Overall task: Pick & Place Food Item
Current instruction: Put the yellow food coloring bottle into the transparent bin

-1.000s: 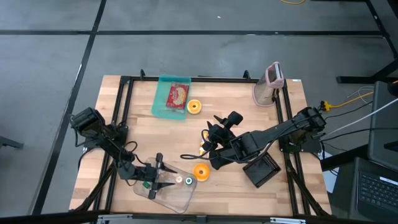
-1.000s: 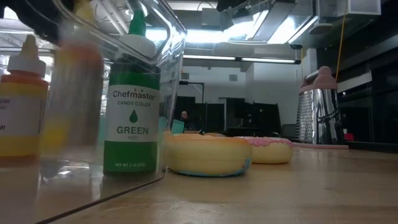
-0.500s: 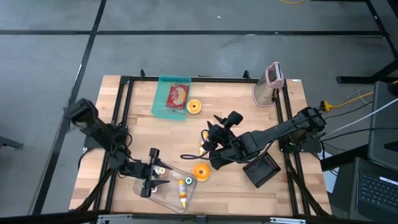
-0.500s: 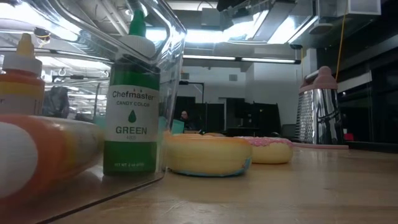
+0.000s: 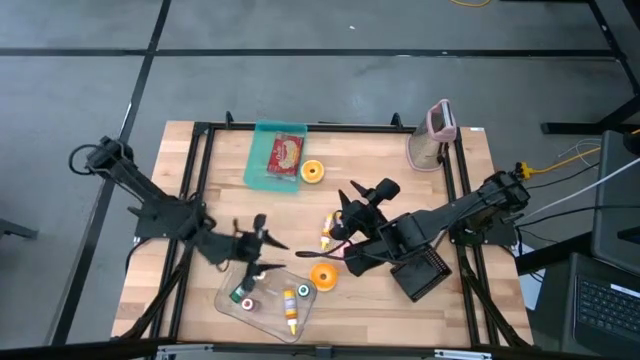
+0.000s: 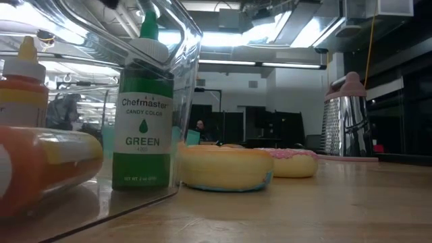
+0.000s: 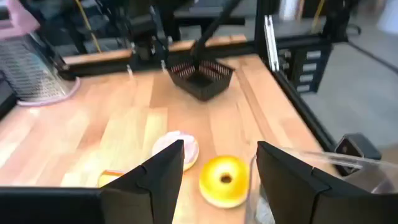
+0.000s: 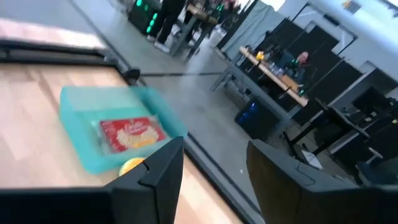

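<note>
A clear container near the table's front edge holds a green bottle and an orange bottle, both upright, and a third orange-yellow bottle lying on its side on the floor of the container. My left gripper hangs open just beyond the container's far rim, nothing between its fingers. A yellow donut and a pink donut rest flat on the wood. My right gripper is raised over the table's middle, open and empty.
A teal tray with a red packet and an orange donut lie at the far side. A metal grater stands at the far right. A black basket sits under the right arm.
My left gripper has risen higher from above the clear container and moved toward the table's far side, tipping up toward level. The orange-yellow bottle that stood upright at its fingers has fallen and now lies on its side in the container.
</note>
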`<move>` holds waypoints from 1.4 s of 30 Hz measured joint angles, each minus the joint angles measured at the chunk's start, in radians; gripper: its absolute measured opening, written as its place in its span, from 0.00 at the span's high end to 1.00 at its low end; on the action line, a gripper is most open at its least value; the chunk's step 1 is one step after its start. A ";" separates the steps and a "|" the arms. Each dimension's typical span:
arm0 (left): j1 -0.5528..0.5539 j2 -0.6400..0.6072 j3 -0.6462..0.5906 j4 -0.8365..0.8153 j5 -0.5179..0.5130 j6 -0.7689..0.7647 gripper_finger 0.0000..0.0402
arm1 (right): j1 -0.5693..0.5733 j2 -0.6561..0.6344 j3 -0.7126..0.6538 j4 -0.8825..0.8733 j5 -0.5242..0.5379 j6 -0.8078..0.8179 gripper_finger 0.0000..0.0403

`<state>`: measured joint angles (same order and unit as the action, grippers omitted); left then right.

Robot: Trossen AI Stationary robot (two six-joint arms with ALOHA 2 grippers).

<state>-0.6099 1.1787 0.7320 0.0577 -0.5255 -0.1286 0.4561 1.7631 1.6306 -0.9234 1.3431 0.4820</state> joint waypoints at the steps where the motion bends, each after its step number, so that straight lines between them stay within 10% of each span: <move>1: 0.031 -0.001 0.019 -0.035 0.043 0.006 0.51 | 0.008 -0.009 0.000 0.000 0.015 0.000 0.57; 17: 0.476 0.158 0.078 -0.323 0.390 0.225 0.52 | 0.086 -0.097 -0.001 -0.023 0.179 -0.073 0.57; 33: 0.514 0.566 0.541 -0.692 0.126 0.659 0.52 | 0.049 -0.095 -0.035 -0.038 0.225 -0.355 0.57; 42: 0.524 0.742 0.646 -0.856 -0.003 0.944 0.52 | 0.050 -0.095 -0.035 -0.034 0.100 -0.224 0.57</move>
<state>-0.0855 1.9211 1.3777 -0.7985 -0.5289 0.8151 0.5056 1.6676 1.5951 -0.9574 1.4428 0.2579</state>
